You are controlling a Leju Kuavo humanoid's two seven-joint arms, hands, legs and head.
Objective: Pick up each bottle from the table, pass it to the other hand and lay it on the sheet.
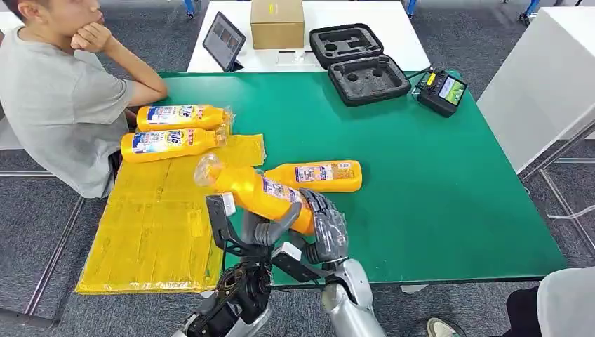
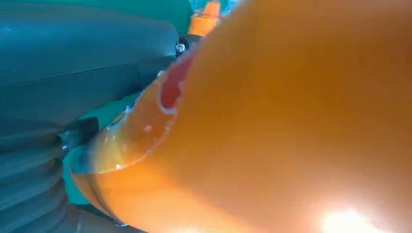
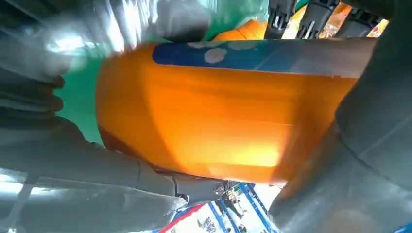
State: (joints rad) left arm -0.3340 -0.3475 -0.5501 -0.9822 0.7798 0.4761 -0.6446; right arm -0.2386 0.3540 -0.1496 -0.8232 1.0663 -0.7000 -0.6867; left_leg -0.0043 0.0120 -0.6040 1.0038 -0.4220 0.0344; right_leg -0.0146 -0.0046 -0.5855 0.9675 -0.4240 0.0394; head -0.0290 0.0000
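An orange bottle (image 1: 256,191) hangs tilted above the green table's (image 1: 435,182) front edge, cap end toward the yellow sheet (image 1: 154,225). My right hand (image 1: 326,228) grips its base, as the right wrist view shows, with the bottle (image 3: 218,111) between thumb and fingers. My left hand (image 1: 245,235) sits under the bottle's middle, fingers apart and upright, thumb close to its underside. In the left wrist view the bottle (image 2: 291,136) lies close against the left hand (image 2: 73,73). Another bottle (image 1: 319,175) lies on the table just behind. Two bottles (image 1: 181,116) (image 1: 168,142) lie on the sheet's far end.
A person (image 1: 56,98) sits at the table's left side, elbow near the sheet. A tablet (image 1: 224,41), a cardboard box (image 1: 277,22), an open black foam case (image 1: 358,63) and a handheld device (image 1: 442,91) stand at the back. Someone's knee (image 1: 561,302) is at lower right.
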